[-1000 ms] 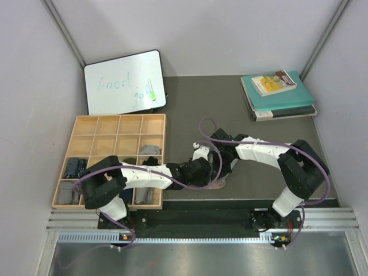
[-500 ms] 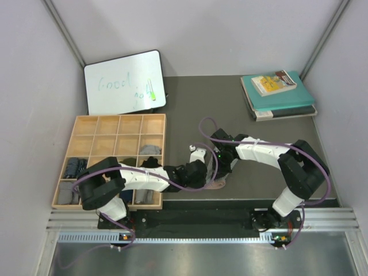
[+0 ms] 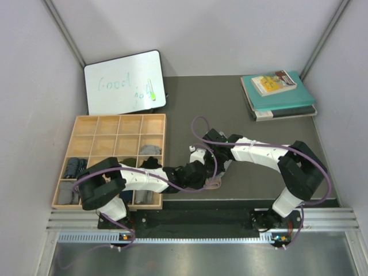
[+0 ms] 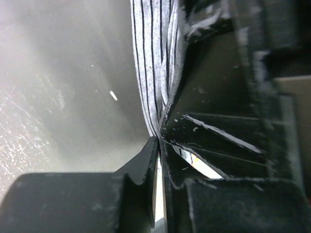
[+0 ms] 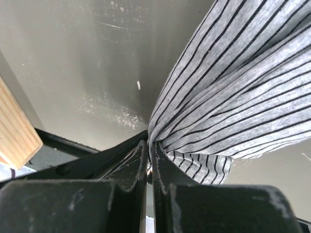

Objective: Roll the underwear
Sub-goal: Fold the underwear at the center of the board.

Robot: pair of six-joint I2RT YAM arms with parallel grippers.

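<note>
The grey striped underwear (image 5: 233, 97) is bunched low over the dark table (image 3: 270, 167), near its front edge and just right of the wooden tray (image 3: 118, 117), gathered because both arms have hold of it. The right gripper (image 5: 149, 143) is clamped tight on a fold, and the left gripper (image 4: 159, 141), close beside it, looks pinched onto a neighbouring edge. I'd guess the close-set grips keep the cloth taut for rolling, before it joins the bundles (image 3: 150, 149) in the tray's compartments.
</note>
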